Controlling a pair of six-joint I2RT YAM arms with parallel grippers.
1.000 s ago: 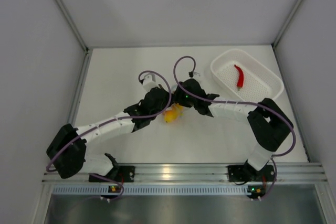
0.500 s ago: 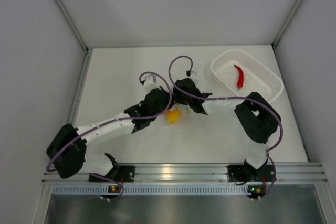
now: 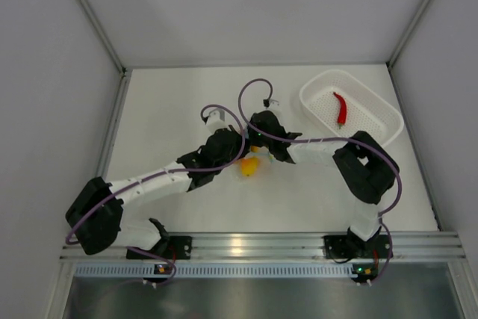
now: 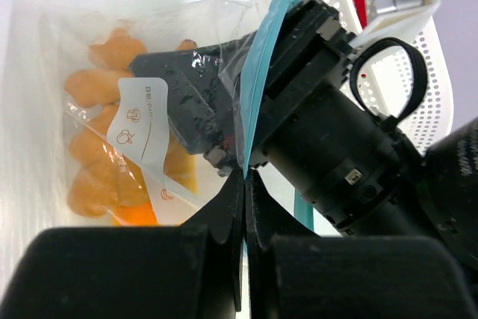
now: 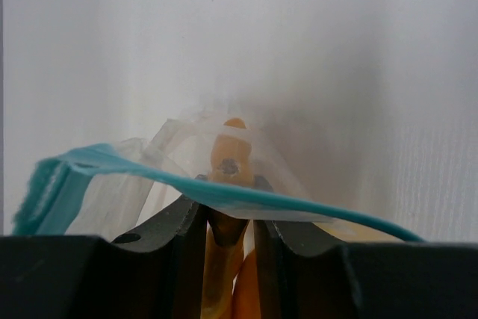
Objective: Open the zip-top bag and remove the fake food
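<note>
The clear zip-top bag point(image 3: 249, 166) lies mid-table between both grippers. In the left wrist view the bag point(image 4: 89, 28) holds orange lumpy pieces point(image 4: 93, 87) and a yellow-orange wedge point(image 4: 134, 214). My left gripper point(image 4: 245, 175) is shut on its light blue zip strip point(image 4: 258, 87); it also shows from above point(image 3: 237, 153). My right gripper point(image 5: 228, 211) reaches inside the open bag, its fingers closed on an orange piece point(image 5: 228, 158), with the zip strip point(image 5: 149, 173) draped across them. From above, the right gripper point(image 3: 256, 147) meets the bag from the right. The red chili pepper point(image 3: 340, 108) lies in the basket.
The white perforated basket point(image 3: 373, 121) stands at the back right and also shows in the left wrist view point(image 4: 441, 117). Grey walls enclose the table on the left, back and right. Purple cables loop above both wrists.
The right arm folded its elbow in and its gripper moved left, deeper into the bag. The left gripper kept its hold on the zip strip and shifted slightly.
</note>
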